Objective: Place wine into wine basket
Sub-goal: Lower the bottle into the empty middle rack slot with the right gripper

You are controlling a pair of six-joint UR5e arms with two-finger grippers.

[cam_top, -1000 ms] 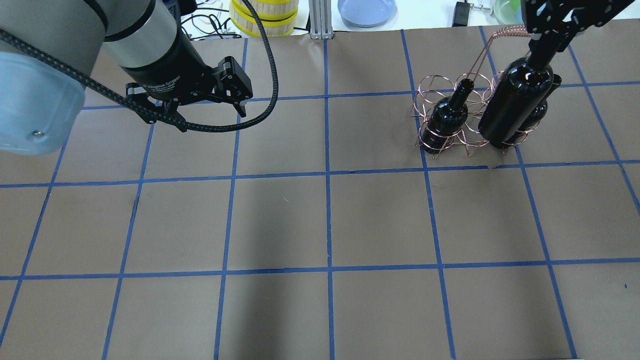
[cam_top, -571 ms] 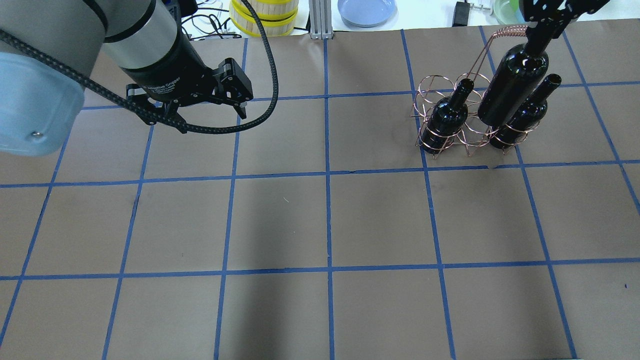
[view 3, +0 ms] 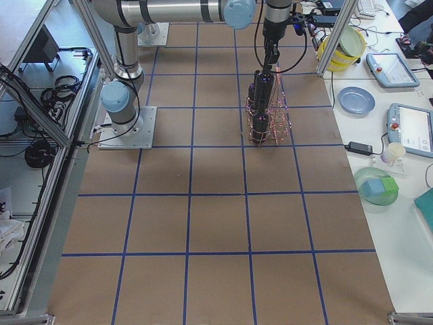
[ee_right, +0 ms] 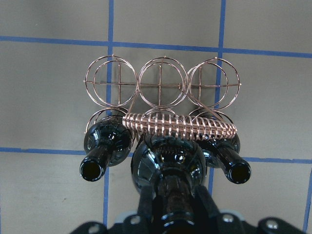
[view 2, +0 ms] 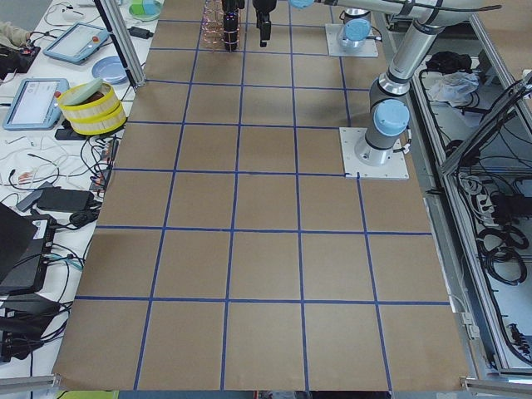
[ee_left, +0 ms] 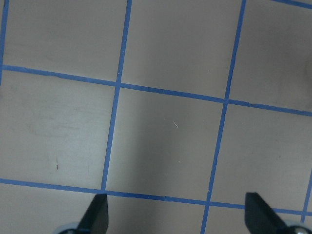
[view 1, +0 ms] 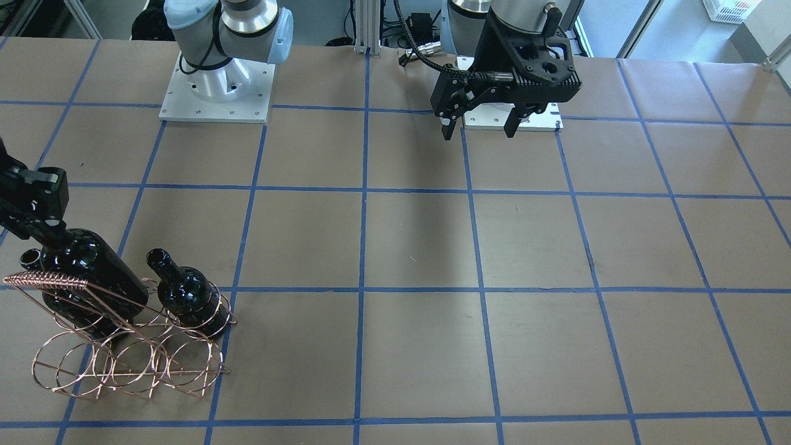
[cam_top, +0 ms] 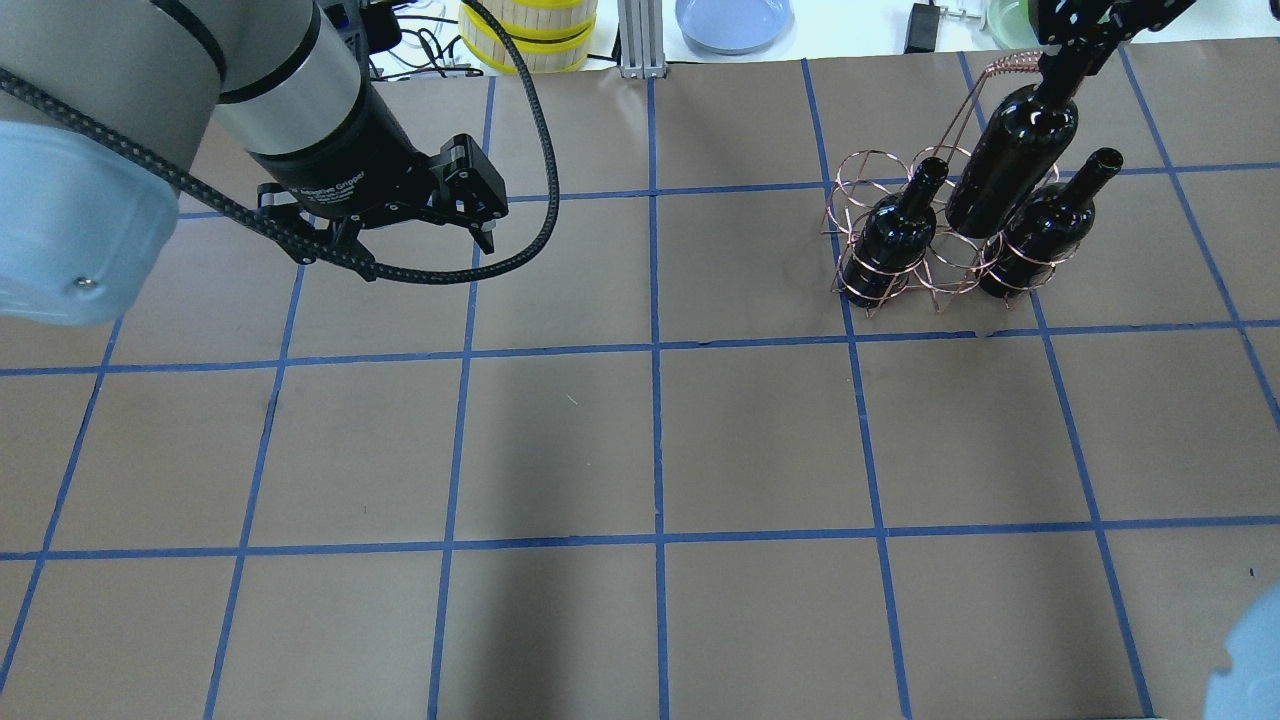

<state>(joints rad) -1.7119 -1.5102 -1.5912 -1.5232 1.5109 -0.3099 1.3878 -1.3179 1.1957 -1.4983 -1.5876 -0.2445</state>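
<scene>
My right gripper is shut on the neck of a black wine bottle and holds it tilted over the middle ring of the copper wire basket. In the right wrist view this bottle hangs just in front of the braided handle. Two other black bottles stand in the end rings either side of it. The far row of rings is empty. I cannot tell whether the held bottle's base rests on anything. My left gripper is open and empty, far to the left.
Beyond the table's back edge are a yellow-rimmed stack, a blue plate and an aluminium post. The two arm bases are bolted at the robot's side. Blue tape lines grid the brown table.
My right gripper has carried the held bottle away from me and down, to between the two standing bottles. My left arm has shifted slightly.
</scene>
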